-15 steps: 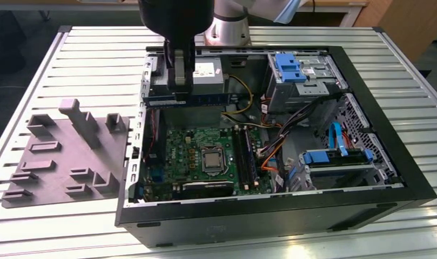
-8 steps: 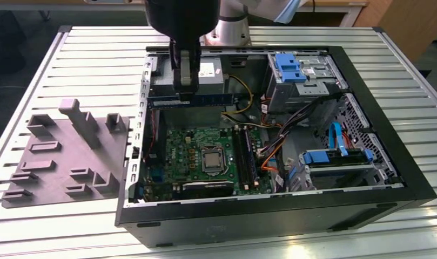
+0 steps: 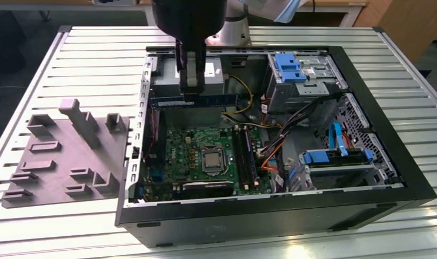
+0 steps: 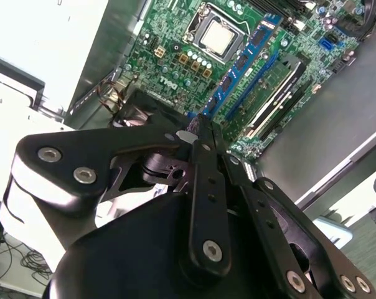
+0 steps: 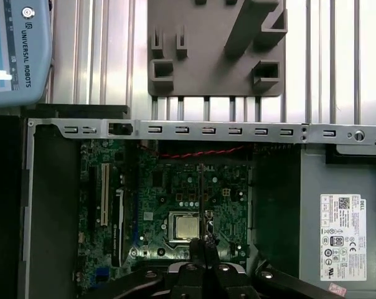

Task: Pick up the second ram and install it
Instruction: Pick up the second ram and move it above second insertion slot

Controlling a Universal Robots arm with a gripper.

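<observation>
**Second ram in the fingers, over the open case**

From my station I see the gripper (image 3: 192, 93) hanging over the 12 o'clock end of the open computer case (image 3: 276, 213) in the exterior view. In the second wrist view its fingers (image 4: 203, 174) are clenched on the second ram (image 4: 241, 64), a blue board with a row of black chips that reaches out from the fingertips above the motherboard (image 3: 181, 148); it touches no slot that I can make out.

In the exterior view the stick lies level, its long side running from 9 to 3 o'clock, gripped near the middle of its length. It sits just in front of the grey power supply (image 3: 164, 78), at the 12 o'clock edge of the motherboard; in the first wrist view I get it edge-on, as a thin dark line over the board.

Another memory stick (image 4: 270, 93), green, sits down in the black slots near the held one; the bare processor (image 4: 216, 37) lies on the 9 o'clock side of those slots.

At 9 o'clock of the case, just beside it, a grey plastic fixture (image 3: 60, 156) with upright blocks lies flat on the slatted metal table (image 3: 95, 54)
</observation>
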